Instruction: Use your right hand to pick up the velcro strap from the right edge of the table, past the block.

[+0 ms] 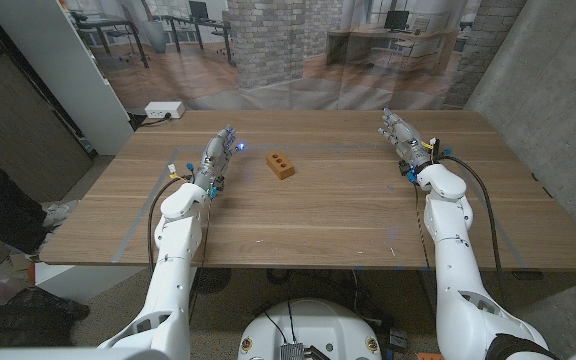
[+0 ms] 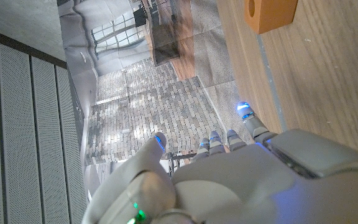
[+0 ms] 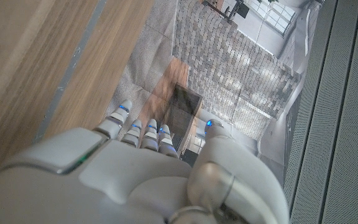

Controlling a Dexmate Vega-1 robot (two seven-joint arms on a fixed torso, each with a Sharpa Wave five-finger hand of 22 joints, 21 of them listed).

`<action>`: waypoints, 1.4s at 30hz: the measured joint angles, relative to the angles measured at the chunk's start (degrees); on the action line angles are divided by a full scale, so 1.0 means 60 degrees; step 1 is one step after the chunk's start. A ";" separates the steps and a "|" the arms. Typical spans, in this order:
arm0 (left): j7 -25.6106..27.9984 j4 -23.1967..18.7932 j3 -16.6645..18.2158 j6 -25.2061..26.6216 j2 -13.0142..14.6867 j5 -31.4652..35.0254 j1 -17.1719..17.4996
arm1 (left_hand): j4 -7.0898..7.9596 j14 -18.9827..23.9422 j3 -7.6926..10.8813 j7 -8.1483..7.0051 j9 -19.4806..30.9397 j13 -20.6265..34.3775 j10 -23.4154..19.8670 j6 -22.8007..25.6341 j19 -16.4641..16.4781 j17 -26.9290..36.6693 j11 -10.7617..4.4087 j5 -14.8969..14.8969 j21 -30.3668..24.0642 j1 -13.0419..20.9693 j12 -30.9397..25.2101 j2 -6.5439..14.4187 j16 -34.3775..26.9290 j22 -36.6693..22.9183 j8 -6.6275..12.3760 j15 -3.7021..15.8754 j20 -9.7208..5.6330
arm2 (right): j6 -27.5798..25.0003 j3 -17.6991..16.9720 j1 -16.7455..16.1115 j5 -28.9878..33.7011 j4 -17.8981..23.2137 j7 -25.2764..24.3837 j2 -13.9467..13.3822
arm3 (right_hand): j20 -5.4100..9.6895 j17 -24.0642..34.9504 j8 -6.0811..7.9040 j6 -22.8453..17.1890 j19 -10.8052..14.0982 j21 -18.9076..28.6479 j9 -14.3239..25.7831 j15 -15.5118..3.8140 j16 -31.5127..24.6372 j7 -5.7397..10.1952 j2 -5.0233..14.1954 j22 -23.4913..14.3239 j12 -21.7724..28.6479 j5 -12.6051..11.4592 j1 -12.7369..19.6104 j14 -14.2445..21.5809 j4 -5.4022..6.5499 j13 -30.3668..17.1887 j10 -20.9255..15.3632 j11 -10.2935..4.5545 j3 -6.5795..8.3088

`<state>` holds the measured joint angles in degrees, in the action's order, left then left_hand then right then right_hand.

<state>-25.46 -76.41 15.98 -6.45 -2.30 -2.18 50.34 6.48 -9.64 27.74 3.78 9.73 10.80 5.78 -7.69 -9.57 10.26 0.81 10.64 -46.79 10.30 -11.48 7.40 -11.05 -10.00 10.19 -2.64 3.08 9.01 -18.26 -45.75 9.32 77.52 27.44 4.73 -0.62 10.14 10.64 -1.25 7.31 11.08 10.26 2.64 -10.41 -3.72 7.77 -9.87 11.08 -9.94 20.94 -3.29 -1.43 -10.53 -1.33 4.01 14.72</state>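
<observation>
Nothing is held: the left hand [image 1: 215,157] and right hand [image 1: 405,137] are extended with fingers straight, side by side. The block [image 1: 282,165] lies between them. No velcro strap can be made out, so locating it must come first.

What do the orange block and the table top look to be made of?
Block: probably plastic or foam, though painted wood is possible; matte, even orange, with round holes in its top. Table: wood or wood-look laminate; brown grain lines run along it, with a low sheen.
</observation>
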 measured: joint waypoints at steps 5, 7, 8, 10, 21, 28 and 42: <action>-0.0024 0.0003 0.0056 0.0005 -0.0035 0.0042 -0.0016 | 0.0000 0.0000 0.0000 0.0000 0.0000 0.0000 0.0000 0.0000 0.0000 0.0000 0.0000 0.0000 0.0000 0.0000 0.0000 0.0000 0.0000 0.0000 0.0000 0.0000 0.0000 | 0.0075 -0.0043 0.0096 0.0157 -0.0053 0.0030 0.0002 | 0.0000 0.0000 0.0000 0.0003 0.0000 0.0000 0.0000 0.0000 0.0000 0.0003 0.0000 0.0000 0.0000 0.0000 0.0000 0.0000 -0.0027 0.0000 0.0000 0.0000 0.0027; -0.0036 0.0032 0.0084 0.0006 -0.0052 0.0060 -0.0045 | 0.0000 0.0000 0.0000 0.0000 0.0000 0.0000 0.0000 0.0000 0.0000 0.0000 0.0000 0.0000 0.0000 0.0000 0.0000 0.0000 0.0000 0.0001 0.0000 0.0000 0.0000 | 0.0136 -0.0059 0.0154 0.0253 -0.0085 0.0032 0.0002 | 0.0000 0.0000 0.0000 -0.0030 0.0000 0.0000 0.0000 -0.0001 0.0000 -0.0030 0.0052 0.0000 0.0000 0.0000 0.0052 0.0000 -0.0029 0.0000 0.0000 0.0000 0.0030; -0.0040 0.0041 0.0087 0.0006 -0.0055 0.0065 -0.0047 | 0.0000 0.0000 0.0000 0.0000 0.0000 0.0000 0.0000 0.0000 0.0000 0.0000 0.0000 0.0000 0.0000 0.0000 0.0000 0.0000 0.0000 0.0000 0.0000 0.0000 0.0000 | 0.0136 -0.0059 0.0155 0.0270 -0.0086 0.0032 0.0002 | 0.0000 0.0000 0.0000 -0.0030 0.0000 0.0000 0.0000 0.0000 0.0000 -0.0030 0.0051 -0.0001 0.0000 0.0000 0.0050 0.0001 -0.0028 0.0000 0.0000 0.0000 0.0030; -0.0044 0.0070 0.0107 0.0007 -0.0062 0.0076 -0.0068 | 0.0000 0.0000 0.0000 0.0000 0.0000 0.0000 0.0000 0.0000 0.0000 -0.0001 0.0000 0.0000 0.0000 0.0000 0.0000 0.0000 0.0000 0.0001 0.0000 0.0000 0.0000 | 0.0201 -0.0065 0.0224 0.0344 -0.0128 0.0032 -0.0009 | 0.0000 0.0000 0.0000 -0.0055 0.0000 0.0000 0.0000 -0.0001 0.0000 -0.0006 0.0051 -0.0001 0.0000 0.0000 0.0050 0.0001 -0.0028 0.0001 0.0000 0.0000 0.0030; -0.0085 0.0198 0.0150 0.0007 -0.0083 0.0140 -0.0164 | 0.0000 0.0000 0.0000 0.0000 -0.0001 -0.0001 0.0000 0.0000 0.0000 -0.0001 0.0000 0.0000 0.0073 0.0000 0.0000 0.0000 0.0000 0.0001 -0.0001 0.0000 0.0000 | 0.0405 -0.0071 0.0511 0.0601 -0.0324 -0.0029 -0.0134 | 0.0003 0.0000 0.0076 -0.0065 0.0003 0.0000 0.0000 -0.0001 0.0000 0.0006 0.0051 -0.0001 0.0000 0.0000 0.0050 0.0001 -0.0066 0.0001 -0.0051 0.0050 0.0068; -0.0099 0.0286 0.0177 0.0007 -0.0100 0.0173 -0.0228 | 0.0000 0.0000 0.0000 0.0000 -0.0001 -0.0001 0.0000 0.0000 0.0000 -0.0001 0.0000 0.0000 0.0073 0.0000 0.0000 0.0000 0.0000 0.0001 0.0000 0.0000 0.0000 | 0.0524 -0.0073 0.0658 0.0796 -0.0401 -0.0109 -0.0220 | 0.0036 0.0001 0.0075 -0.0156 0.0036 0.0000 -0.0001 -0.0001 0.0000 -0.0007 0.0102 -0.0001 0.0000 0.0000 0.0099 0.0001 -0.0146 0.0001 -0.0089 0.0018 0.0066; -0.0098 0.0329 0.0195 -0.0022 -0.0155 0.0220 -0.0263 | 0.0000 0.0001 0.0000 0.0000 -0.0001 -0.0001 0.0000 0.0000 0.0000 -0.0002 0.0000 0.0000 0.0073 0.0000 0.0000 0.0000 0.0000 0.0001 -0.0001 0.0001 0.0000 | 0.0626 -0.0073 0.0803 0.1299 -0.0372 -0.0322 -0.0459 | 0.0036 0.0001 0.0075 -0.0170 0.0036 0.0000 -0.0001 -0.0036 0.0000 0.0007 0.0103 -0.0001 0.0000 0.0000 0.0200 0.0038 -0.0223 0.0001 -0.0176 0.0032 0.0145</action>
<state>-26.05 -74.44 17.15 -6.58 -3.23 -0.86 48.77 6.48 -9.64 27.74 3.78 9.72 10.79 5.78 -7.68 -9.57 10.25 0.81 10.64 -46.35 10.30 -11.48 7.40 -11.05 -10.00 10.18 -2.64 3.08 12.77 -18.70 -40.93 17.12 75.29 25.51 1.97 -0.41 10.14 11.09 -2.27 7.53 11.08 10.25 2.43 -10.41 -3.68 8.39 -9.88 11.08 -9.94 22.14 -3.06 -2.77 -10.53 -2.39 4.20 15.59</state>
